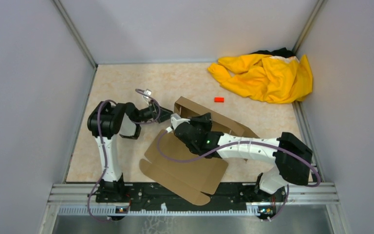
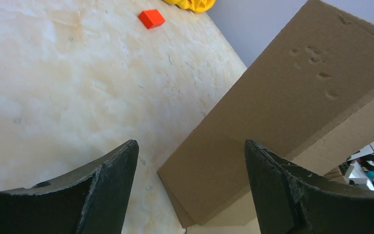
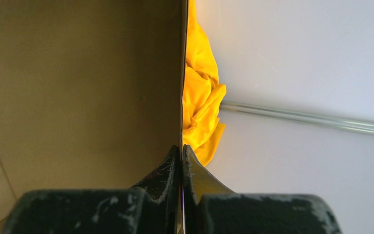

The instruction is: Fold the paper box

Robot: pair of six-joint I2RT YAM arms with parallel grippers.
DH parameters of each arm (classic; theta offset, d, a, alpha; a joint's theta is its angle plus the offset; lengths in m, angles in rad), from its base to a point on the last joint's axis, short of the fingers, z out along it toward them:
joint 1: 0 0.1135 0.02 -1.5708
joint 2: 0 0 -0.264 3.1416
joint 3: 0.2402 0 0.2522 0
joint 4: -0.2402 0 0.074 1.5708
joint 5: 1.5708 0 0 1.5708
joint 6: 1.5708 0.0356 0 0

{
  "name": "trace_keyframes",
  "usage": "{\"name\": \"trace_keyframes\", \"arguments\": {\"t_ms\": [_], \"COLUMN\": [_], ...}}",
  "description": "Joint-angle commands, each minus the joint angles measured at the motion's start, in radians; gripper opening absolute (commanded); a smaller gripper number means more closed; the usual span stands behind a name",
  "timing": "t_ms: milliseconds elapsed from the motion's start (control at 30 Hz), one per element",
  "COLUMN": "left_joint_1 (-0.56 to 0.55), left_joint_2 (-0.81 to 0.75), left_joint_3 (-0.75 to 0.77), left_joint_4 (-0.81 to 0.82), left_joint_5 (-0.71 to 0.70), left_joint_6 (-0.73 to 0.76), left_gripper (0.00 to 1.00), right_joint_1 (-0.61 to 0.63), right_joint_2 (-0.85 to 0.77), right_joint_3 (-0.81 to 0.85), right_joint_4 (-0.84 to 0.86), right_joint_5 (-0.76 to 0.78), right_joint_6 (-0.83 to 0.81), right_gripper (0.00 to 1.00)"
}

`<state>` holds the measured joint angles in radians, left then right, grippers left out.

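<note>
The paper box (image 1: 190, 170) is found at the middle of the table (image 1: 126, 87), partly formed: a flat panel with its flaps is spread toward the near edge, while a long wall is raised along the far side. That wall is pinched at its thin top edge by the right gripper (image 3: 182, 148), whose jaws are pressed together on the cardboard with no gap to be seen. The left gripper (image 2: 191, 144) is held just beside the left end of the wall, jaws wide apart and nothing between them. Several failures can be judged likely from here. Because only a narrow strip of edge is held, the wall could be pulled out of the pinch by a sideways tug, and it would be expected to spring back toward flat along its crease. If too hard a push is given by the open left gripper, the light sheet could be slid across the smooth top rather than bent, or the board could be creased off its score line; small dents are seen on the wall's outer face. The surface is a pale, marbled beige, lightly scuffed. It is enclosed by plain grey panels (image 1: 29, 73) on 3 sides, with a metal rail (image 1: 195, 192) at the near edge. A yellow cloth (image 1: 265, 75) is heaped in the far right corner, and 1 red block (image 1: 219, 99) lies near it, apart from the box.
</note>
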<state>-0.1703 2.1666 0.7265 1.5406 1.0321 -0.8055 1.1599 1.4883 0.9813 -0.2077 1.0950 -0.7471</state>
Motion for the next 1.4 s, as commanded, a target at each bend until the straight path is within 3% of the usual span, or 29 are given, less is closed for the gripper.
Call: {"name": "trace_keyframes", "arguments": {"t_ms": [0, 1367], "left_joint_1": [-0.004, 0.006], "left_joint_2": [-0.035, -0.186], "left_joint_3": [-0.053, -0.235], "left_joint_4": [0.198, 0.253], "left_joint_5": [0.031, -0.012], "left_joint_6": [-0.026, 0.024], "left_gripper": [0.86, 0.88], "right_joint_1": [0.023, 0.044], "right_joint_2": [-0.003, -0.014], "right_joint_3": [-0.003, -0.020], "right_joint_4": [0.027, 0.048], "right_joint_5": [0.013, 0.017], "right_joint_6": [0.028, 0.032], "right_gripper": [0.00, 0.00]}}
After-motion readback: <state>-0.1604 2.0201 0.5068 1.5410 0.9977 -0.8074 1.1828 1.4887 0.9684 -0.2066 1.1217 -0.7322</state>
